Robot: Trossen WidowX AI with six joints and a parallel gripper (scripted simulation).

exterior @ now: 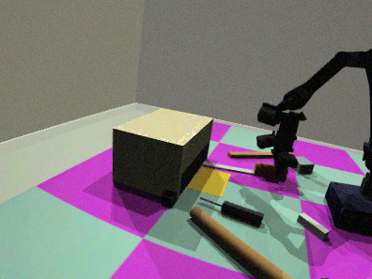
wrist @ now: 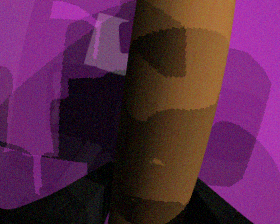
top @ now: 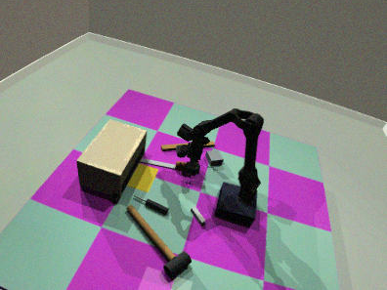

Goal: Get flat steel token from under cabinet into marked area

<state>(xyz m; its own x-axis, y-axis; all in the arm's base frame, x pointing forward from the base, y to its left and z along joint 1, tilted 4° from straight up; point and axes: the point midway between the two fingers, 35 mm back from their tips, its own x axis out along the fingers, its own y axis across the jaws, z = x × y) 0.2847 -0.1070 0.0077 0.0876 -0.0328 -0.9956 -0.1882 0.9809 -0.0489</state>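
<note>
The tan cabinet [top: 112, 141] [exterior: 162, 159] stands at the left. The yellow marked area [top: 144, 178] [exterior: 211, 182] lies in front of it. My gripper [top: 190, 169] [exterior: 281, 173] is shut on the wooden handle [wrist: 175, 90] of a long flat-bladed tool, low over the table. Its thin metal blade [top: 158, 164] [exterior: 230, 169] points at the cabinet's front, past the far side of the yellow area. The blade's end is at the cabinet's front lower edge; I cannot tell whether it is underneath. The steel token is not visible; the dark gap under the cabinet hides what is there.
A black-handled screwdriver [top: 156, 206] [exterior: 241, 212] and a mallet [top: 153, 235] [exterior: 235, 240] lie on the near side. A small pale bar [top: 197, 216] [exterior: 313, 226] lies by the arm's base. A grey block [top: 214, 157] [exterior: 304, 166] and a wooden stick [top: 171, 147] [exterior: 244, 155] lie behind the gripper.
</note>
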